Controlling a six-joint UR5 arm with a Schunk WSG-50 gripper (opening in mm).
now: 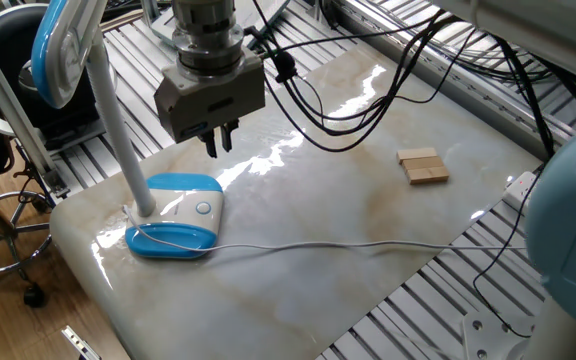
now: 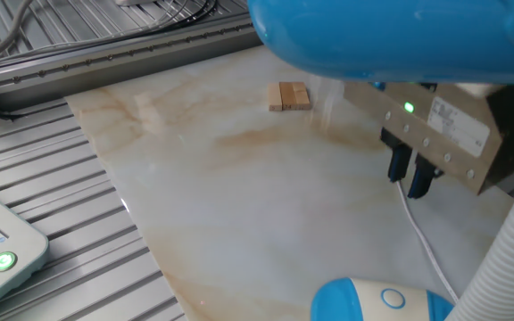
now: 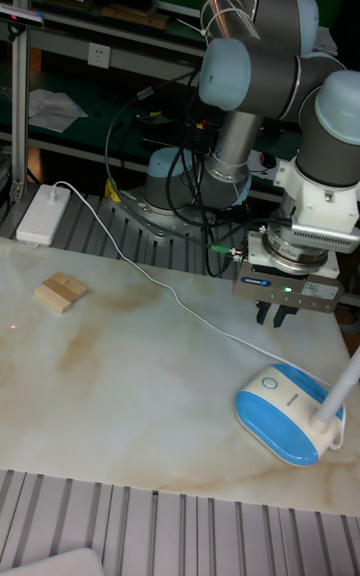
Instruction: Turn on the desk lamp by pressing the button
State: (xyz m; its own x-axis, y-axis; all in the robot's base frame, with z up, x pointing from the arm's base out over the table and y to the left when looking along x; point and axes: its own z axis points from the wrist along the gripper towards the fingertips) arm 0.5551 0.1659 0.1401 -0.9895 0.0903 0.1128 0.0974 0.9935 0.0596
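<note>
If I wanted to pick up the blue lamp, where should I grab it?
Probably the stem of the lamp, low down near the base, coming in from the side. The stem is a thin, almost upright tube that fingers can close around. The base is wide, flat and rounded, so it gives little to pinch, and the head sits high up and would likely tip the lamp.

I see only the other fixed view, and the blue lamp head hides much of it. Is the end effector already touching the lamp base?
Observer: No. In one fixed view the end effector hangs above the table beyond the desk lamp, apart from its base.
Operator: Where is the button relative to the stem?
Observer: The button lies on the white top, on the stem's side toward the wooden block.
Operator: Where does the cord go?
Observer: The cord crosses the table to a white power strip, seen in the tall fixed view.
</note>
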